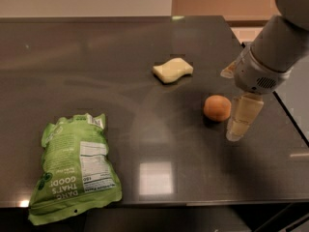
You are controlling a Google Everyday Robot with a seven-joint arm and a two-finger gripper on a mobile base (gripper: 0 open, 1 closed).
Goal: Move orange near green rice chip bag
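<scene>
The orange [217, 108] sits on the dark table right of centre. The green rice chip bag [72, 166] lies flat at the front left, far from the orange, label side up. My gripper [232, 105] hangs from the arm at the right, just right of the orange and close to it. One pale finger [244, 116] points down to the table beside the orange; the other finger [229, 71] shows behind, farther back. The jaws stand open and hold nothing.
A pale yellow wavy-edged sponge [173, 69] lies behind and left of the orange. The table's right edge [289, 115] runs close behind the gripper, and the bag's near end sticks out over the front edge [169, 203].
</scene>
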